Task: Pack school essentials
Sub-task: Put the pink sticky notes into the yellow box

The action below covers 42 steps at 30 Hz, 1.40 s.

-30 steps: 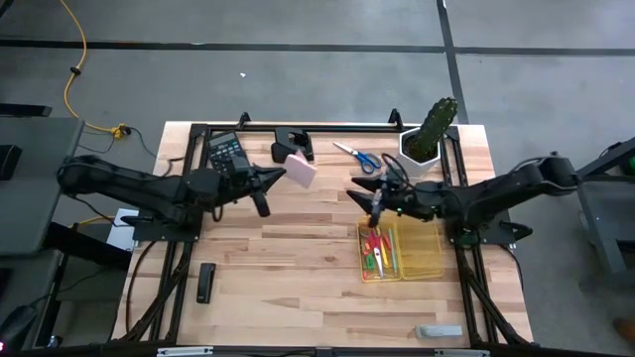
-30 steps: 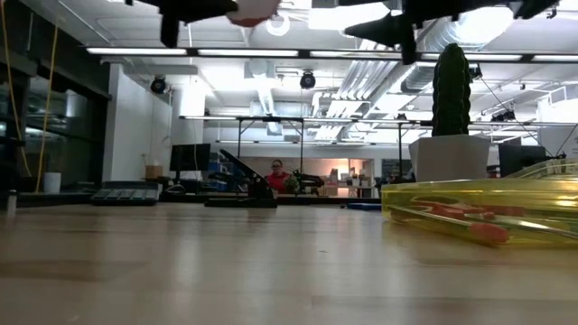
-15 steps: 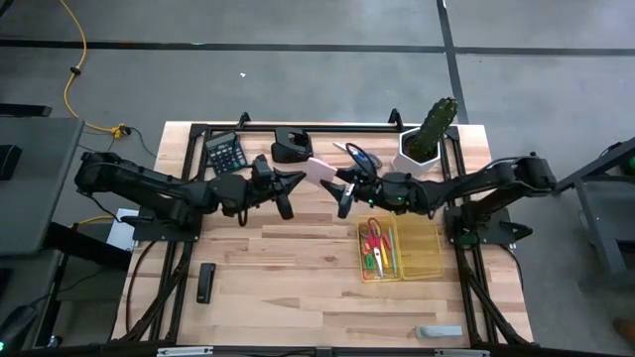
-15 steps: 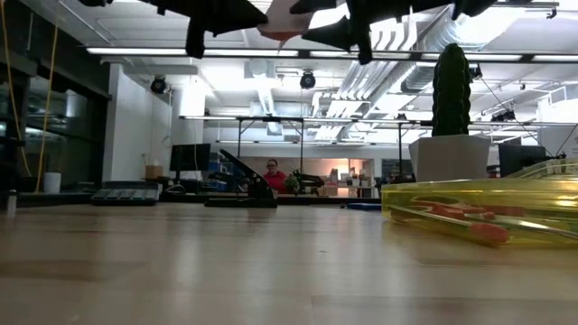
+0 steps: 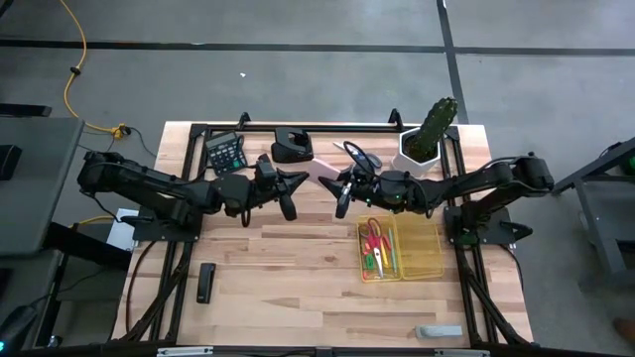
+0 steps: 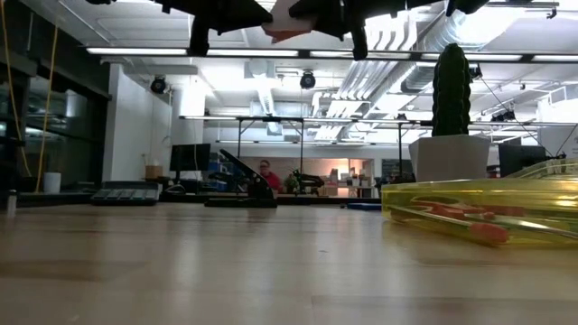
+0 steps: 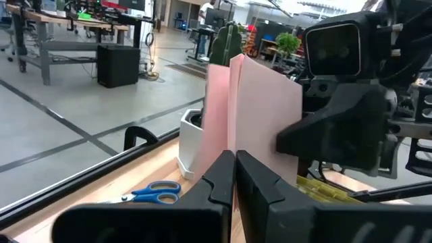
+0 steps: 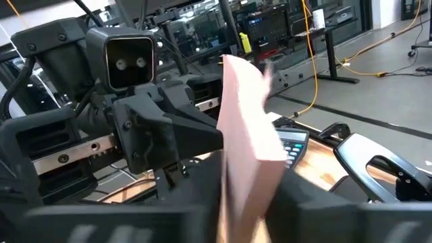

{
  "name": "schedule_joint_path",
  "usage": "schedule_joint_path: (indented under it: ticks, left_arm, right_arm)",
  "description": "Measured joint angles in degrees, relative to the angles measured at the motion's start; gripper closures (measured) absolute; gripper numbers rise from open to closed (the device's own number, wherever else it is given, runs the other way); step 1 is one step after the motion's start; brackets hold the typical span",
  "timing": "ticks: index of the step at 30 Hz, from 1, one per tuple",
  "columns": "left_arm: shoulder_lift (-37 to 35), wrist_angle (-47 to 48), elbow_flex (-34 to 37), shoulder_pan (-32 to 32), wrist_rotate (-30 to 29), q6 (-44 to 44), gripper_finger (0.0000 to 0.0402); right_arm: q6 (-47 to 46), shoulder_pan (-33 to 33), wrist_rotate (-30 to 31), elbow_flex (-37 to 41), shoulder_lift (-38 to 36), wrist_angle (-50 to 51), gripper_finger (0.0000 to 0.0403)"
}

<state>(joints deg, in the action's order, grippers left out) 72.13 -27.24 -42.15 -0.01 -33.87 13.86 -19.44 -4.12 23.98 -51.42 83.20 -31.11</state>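
Observation:
The square pink sticky pad (image 5: 319,171) hangs in the air above the table's middle, between my two grippers, and stands on edge in the left wrist view (image 7: 260,115). My left gripper (image 5: 298,180) comes from the left and is shut on it. My right gripper (image 5: 335,184) faces it from the right, open, with a finger on each side of the pad (image 8: 246,128). Red-handled scissors (image 5: 374,238) and thin pens (image 5: 382,260) lie in the clear yellow tray (image 5: 425,256). Blue-handled scissors (image 5: 359,156) lie flat near the far edge. My left gripper (image 7: 234,158) pinches the pad's near edge (image 7: 231,145) between its two fingers, coming in level from the table's left. The pad is lifted clear and stands upright on edge. My right gripper (image 8: 246,216) has its fingers around the pad's opposite edge (image 7: 291,118); I cannot tell whether they touch it.
A cactus in a white pot (image 5: 429,134) stands at the far right, just behind my right arm. A calculator (image 5: 226,152) and a black holder (image 5: 293,146) sit along the far edge. A black bar (image 5: 205,283) and a grey strip (image 5: 439,331) lie near the front.
My left gripper carried the pad toward the table's right and a little nearer, and the pad turned more edge-on. My right gripper moved left toward the pad until its fingers reached the pad's free edge. In the last half second both hardly moved.

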Motion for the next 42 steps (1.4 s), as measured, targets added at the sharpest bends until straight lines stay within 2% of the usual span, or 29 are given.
schedule_joint_path:
  ticks: [3,4,7,11,15,19,22,25,31,42]
  left_arm:
    - [-0.01,0.08,0.0,0.0,0.04,-0.08,0.0401]
    - [-0.01,0.08,0.0,0.0,0.02,-0.21,0.04]
    - [-0.01,0.11,0.0,0.0,0.04,-0.58,0.039]
    - [-1.84,4.09,0.0,0.1,1.58,-0.56,0.0352]
    - [-8.74,15.52,-0.09,1.12,4.96,2.82,0.0295]
    - [-17.55,26.31,-0.07,2.12,10.84,6.73,0.0241]
    - [-23.62,29.92,0.01,2.13,14.04,8.0,0.0214]
    - [-29.01,29.82,1.08,0.9,14.84,7.11,0.0199]
    - [-35.16,23.69,6.05,-3.23,17.51,5.51,0.0195]
    - [-35.68,22.7,6.88,-4.2,18.12,5.48,0.0196]
  right_arm:
    - [0.29,0.01,0.03,0.0,0.0,0.14,0.0379]
    - [0.46,0.02,0.04,0.0,0.0,0.2,0.039]
    - [0.27,0.02,0.06,0.0,-0.02,0.38,0.0382]
    - [2.03,0.35,-1.88,0.02,-1.73,5.11,0.0397]
    - [3.74,0.78,-3.51,0.02,-8.18,19.45,0.0394]
    - [4.52,0.9,-4.05,0.1,-15.63,35.4,0.0398]
    - [4.43,0.66,-6.2,2.34,-21.43,41.13,0.04]
    - [2.69,-0.22,-7.83,7.73,-27.65,39.33,0.04]
    - [-0.39,-2.03,-10.84,19.23,-37.35,24.51,0.0401]
    - [-0.02,-1.97,-12.75,20.37,-39.39,21.88,0.0402]
